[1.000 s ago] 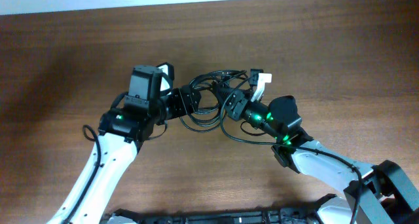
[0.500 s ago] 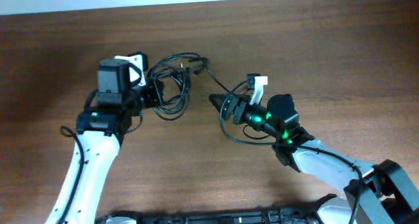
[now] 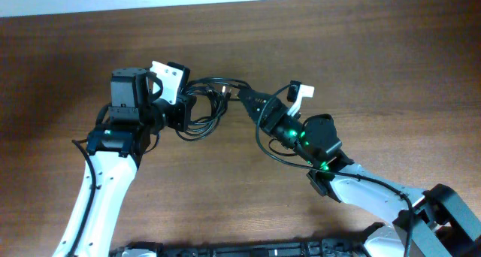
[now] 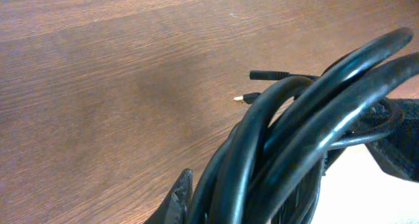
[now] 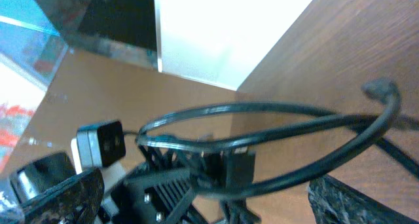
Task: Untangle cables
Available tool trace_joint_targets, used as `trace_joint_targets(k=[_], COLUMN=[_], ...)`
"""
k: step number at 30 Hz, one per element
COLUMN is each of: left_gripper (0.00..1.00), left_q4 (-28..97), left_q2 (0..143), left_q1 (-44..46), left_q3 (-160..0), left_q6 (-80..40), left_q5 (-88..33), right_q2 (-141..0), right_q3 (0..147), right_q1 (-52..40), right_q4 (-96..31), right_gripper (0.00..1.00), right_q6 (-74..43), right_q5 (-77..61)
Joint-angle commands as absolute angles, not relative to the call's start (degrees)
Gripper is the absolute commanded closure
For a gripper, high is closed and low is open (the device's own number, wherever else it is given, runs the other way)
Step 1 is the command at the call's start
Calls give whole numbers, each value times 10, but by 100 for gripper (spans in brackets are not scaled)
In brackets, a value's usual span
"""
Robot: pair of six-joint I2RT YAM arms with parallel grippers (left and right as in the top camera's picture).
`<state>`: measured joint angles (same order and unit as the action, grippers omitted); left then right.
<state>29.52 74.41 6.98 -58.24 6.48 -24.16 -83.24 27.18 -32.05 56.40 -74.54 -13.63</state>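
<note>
Two grippers share one tangle of thin black cables (image 3: 206, 119): the left gripper (image 3: 183, 110) clamps the bundle, apparently anchoring it, while the right gripper (image 3: 254, 107), jaws wide (nothing held), straddles one strand.

Thin black cables (image 3: 213, 82) bunched in tangled overlapping loops, one silver-tipped.

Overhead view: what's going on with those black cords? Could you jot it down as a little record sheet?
Surface: brown wooden table
Items: tangled bundle of thin black cables
Left tool: shut on the bundle
Right tool: open, a cable loop just ahead of it
Tangle: not yet undone
</note>
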Motion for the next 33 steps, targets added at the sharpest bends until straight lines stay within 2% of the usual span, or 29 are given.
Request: trace_joint_targets(k=[1, 3, 4, 5, 6, 7, 8, 10, 11, 13, 14, 17, 20, 23, 30, 33], left_gripper=[100, 100, 100, 100, 100, 98, 99, 98, 91, 87, 81, 49, 34, 31, 30, 36], left_q4=[293, 294, 294, 295, 299, 314, 328, 352, 349, 346, 346, 346, 348, 348, 347, 348], left_q2=[730, 730, 730, 730, 730, 730, 730, 730, 730, 730, 730, 731, 731, 731, 744, 765], left_q1=[86, 109, 121, 126, 131, 131, 131, 131, 131, 131, 131, 131, 131, 131, 131, 131], left_q3=[-588, -588, -588, -588, -588, -588, -588, -588, -588, -588, -588, -588, -588, -588, -588, -588], left_q6=[96, 102, 105, 107, 122, 129, 129, 37, 17, 4, 4, 4, 4, 4, 4, 4], left_q5=[-325, -333, -333, -332, -330, -282, -228, -92, -92, -92, -92, -91, -92, -92, -92, -92], right_q2=[-829, -830, -830, -830, -830, -830, -830, -830, -830, -830, -830, -830, -830, -830, -830, -830], right_q3=[294, 305, 309, 313, 317, 317, 317, 318, 318, 318, 318, 318, 318, 318, 318, 318], right_q1=[-324, -322, -321, -321, -322, -321, -321, -321, -322, -322, -322, -322, -321, -321, -322, -322], right_q4=[568, 568, 569, 569, 569, 575, 588, 613, 608, 567, 536, 518, 511, 485, 316, 275], right_gripper=[2, 4, 27, 34, 69, 90, 96, 96, 96, 96, 96, 96, 96, 96, 96, 96], right_q6=[-759, -759, -759, -759, -756, -712, -659, -521, -489, -467, -467, -423, -397, -394, -392, -392], right_q5=[-68, -37, -12, -12, -20, -26, -42, -143, -175, -200, -200, -199, -199, -199, -154, -147])
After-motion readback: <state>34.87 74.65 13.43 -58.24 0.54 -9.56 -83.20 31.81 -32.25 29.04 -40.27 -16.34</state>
